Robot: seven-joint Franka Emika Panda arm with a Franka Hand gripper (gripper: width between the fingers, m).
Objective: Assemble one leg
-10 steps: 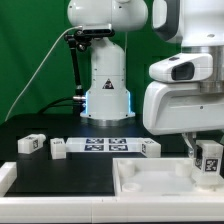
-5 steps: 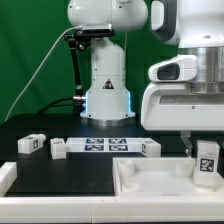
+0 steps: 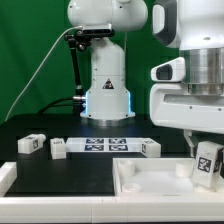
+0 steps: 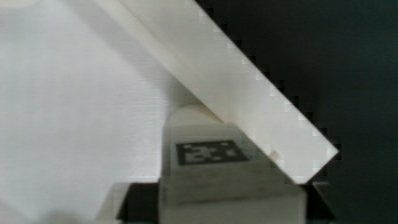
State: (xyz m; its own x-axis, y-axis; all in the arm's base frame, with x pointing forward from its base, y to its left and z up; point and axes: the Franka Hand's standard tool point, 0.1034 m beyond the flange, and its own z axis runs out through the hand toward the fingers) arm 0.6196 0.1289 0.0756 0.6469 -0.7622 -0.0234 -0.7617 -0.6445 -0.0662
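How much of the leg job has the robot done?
Done: one leg is picked up off the table. In hand: the tool holds it over the white tray, at its corner on the exterior view's right. Left: fixing it to the tray. Three other legs lie by the marker board.

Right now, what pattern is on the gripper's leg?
Black-and-white square tag on the leg; clearest in wrist view.

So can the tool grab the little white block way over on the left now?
Probably not yet: the tool is shut on a different leg over the tray. The leftmost leg lies uncovered, though.
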